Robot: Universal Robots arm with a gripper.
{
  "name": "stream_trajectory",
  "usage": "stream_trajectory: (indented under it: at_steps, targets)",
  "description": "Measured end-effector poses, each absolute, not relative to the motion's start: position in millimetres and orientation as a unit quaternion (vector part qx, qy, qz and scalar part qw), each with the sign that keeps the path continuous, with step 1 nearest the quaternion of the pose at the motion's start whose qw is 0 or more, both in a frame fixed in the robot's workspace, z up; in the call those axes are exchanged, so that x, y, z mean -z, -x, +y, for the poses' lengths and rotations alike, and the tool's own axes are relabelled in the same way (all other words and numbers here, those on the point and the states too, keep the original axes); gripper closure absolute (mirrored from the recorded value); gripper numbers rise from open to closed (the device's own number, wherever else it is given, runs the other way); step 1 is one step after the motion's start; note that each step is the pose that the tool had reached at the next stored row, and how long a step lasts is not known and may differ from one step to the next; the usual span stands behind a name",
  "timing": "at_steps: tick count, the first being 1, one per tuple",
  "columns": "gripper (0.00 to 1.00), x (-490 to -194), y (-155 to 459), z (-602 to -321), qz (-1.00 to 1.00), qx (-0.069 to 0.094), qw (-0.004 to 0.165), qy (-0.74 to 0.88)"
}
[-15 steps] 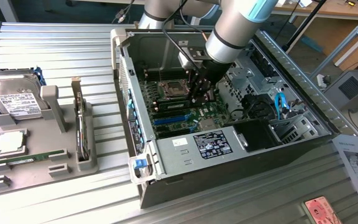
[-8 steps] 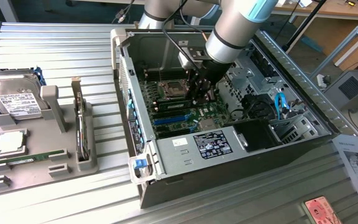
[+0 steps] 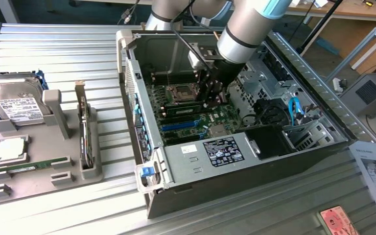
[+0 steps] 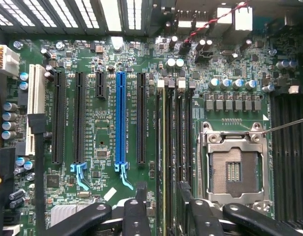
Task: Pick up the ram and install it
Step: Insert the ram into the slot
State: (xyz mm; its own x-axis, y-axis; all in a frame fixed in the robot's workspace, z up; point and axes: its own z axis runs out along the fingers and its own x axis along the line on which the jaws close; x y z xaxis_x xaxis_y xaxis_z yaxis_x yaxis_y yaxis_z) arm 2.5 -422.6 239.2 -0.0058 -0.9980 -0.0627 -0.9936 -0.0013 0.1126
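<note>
Now | ram [image 4: 164, 147] upright in motherboard [image 4: 105, 132] | fingers [image 4: 136, 216] apart, straddling it

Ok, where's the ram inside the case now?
In the wrist view, the ram stands slotted into the motherboard, beside the processor socket, straddled by the open gripper.

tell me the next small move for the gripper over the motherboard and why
Probably lift the gripper straight up and away. Its jaws stand open either side of the long thin green ram stick, which stands on edge in the row of black memory slots beside the square silver processor socket, so nothing is held. Whether it is latched I cannot tell.
</note>
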Motion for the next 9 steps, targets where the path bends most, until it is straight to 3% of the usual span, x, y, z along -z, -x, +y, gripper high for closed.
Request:
stream_trajectory:
  at_steps: [9]
  targets:
    - [0.62, -259, -3, -423, -0.706, 0.062, 0.018, -0.705]
